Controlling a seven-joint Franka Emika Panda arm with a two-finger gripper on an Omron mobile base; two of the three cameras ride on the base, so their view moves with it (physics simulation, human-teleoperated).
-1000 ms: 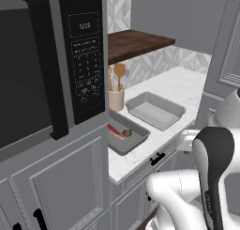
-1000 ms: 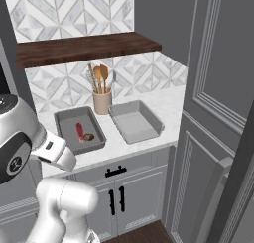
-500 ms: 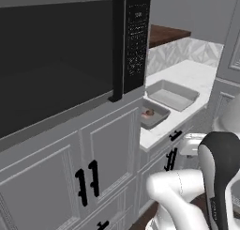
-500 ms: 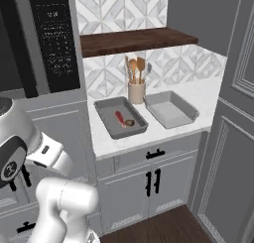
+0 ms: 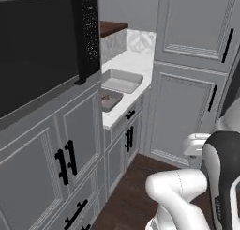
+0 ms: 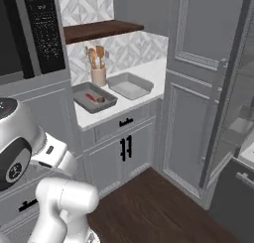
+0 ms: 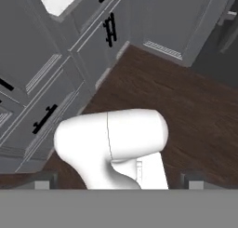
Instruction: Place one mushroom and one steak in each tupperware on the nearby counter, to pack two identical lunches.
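On the white counter (image 6: 149,71) lie two grey tupperware trays. The left tupperware (image 6: 82,94) holds a red steak (image 6: 91,97) and a small brown mushroom (image 6: 100,100). The right tupperware (image 6: 130,85) looks bare inside. In the left base view the nearer tupperware (image 5: 112,102) shows a small reddish-brown lump inside, and the farther tupperware (image 5: 123,80) sits behind it. My gripper (image 7: 118,181) is open, far from the counter, pointing down at the dark wooden floor; its fingertips (image 7: 45,179) stand wide apart with nothing held.
A black microwave (image 5: 42,46) is built in at the left above grey cabinets. A utensil holder (image 6: 98,74) stands behind the trays under a dark wooden shelf (image 6: 99,30). Tall grey cabinet doors (image 6: 198,88) rise right of the counter. The wooden floor (image 6: 149,207) offers free room.
The whole picture has shifted: the base has driven, so the counter now sits farther off. The trays and their contents have not moved. The gripper stays open.
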